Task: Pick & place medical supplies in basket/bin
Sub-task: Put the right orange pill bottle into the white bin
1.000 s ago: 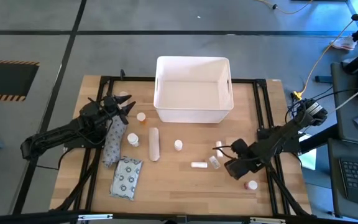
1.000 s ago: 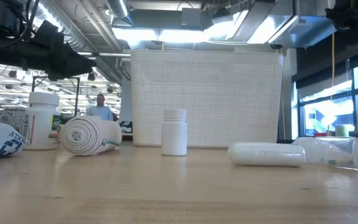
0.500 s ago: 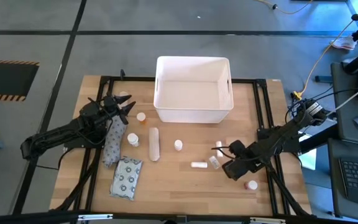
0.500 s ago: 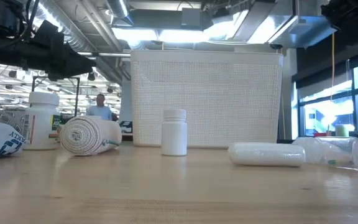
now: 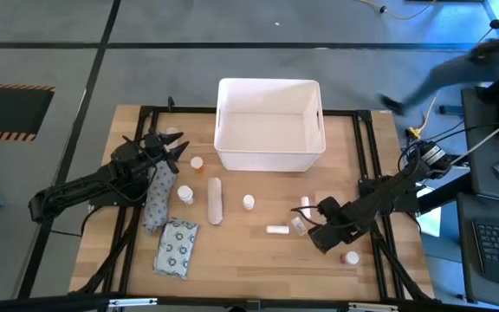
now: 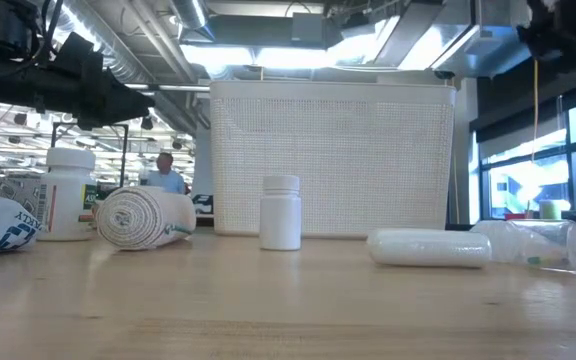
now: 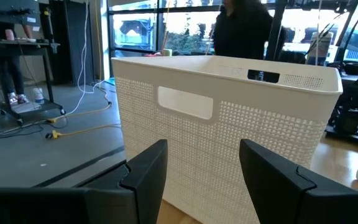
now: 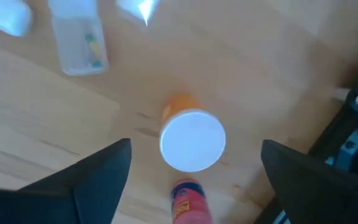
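The white basket (image 5: 269, 159) stands at the table's far middle. Supplies lie on the wood in front of it: a white roll (image 5: 215, 200), small bottles (image 5: 197, 163) (image 5: 185, 196) (image 5: 249, 202), a white tube (image 5: 276, 230), a clear vial (image 5: 299, 225) and a ring-patterned packet (image 5: 177, 248). My right gripper (image 5: 323, 236) points down, open, above the near right area. In its wrist view a small bottle with a round white top and orange beneath (image 8: 192, 140) stands on the table between the fingers and below them. My left gripper (image 7: 204, 180) waits open and level at the left, facing the basket (image 7: 229, 118).
A grey patterned package (image 5: 158, 198) lies beside the left arm. Black frame rails (image 5: 372, 165) run along the table's sides. A dark blurred shape (image 5: 440, 74) hangs beyond the far right corner. People (image 6: 165, 172) (image 7: 241, 28) stand in the room behind. Bare wood stretches along the near edge (image 5: 258, 269).
A dark blurred shape has come into the high view beyond the table's far right corner. Nothing on the table has moved.
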Robot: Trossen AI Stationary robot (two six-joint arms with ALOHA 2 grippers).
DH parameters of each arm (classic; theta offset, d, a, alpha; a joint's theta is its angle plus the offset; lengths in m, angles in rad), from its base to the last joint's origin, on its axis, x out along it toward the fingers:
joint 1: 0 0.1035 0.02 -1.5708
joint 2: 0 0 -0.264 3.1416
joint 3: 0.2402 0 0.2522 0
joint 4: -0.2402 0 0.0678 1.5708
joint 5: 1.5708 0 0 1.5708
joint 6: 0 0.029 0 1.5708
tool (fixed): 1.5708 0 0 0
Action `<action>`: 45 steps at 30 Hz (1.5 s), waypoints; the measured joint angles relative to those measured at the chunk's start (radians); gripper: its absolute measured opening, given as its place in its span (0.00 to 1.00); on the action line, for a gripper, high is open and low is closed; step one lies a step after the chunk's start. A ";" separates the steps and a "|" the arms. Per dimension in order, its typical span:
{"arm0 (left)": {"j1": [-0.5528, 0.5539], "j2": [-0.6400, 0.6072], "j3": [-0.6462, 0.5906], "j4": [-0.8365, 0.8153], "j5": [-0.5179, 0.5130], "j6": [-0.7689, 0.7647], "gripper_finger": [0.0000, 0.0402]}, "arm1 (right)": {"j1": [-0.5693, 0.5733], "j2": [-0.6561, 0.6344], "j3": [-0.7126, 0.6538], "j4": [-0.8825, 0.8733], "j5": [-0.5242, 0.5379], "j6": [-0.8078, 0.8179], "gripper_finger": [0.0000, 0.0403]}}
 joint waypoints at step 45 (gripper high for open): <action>0.000 0.000 0.000 -0.007 0.011 0.001 0.48 | 0.001 0.116 -0.001 0.011 -0.015 0.115 0.83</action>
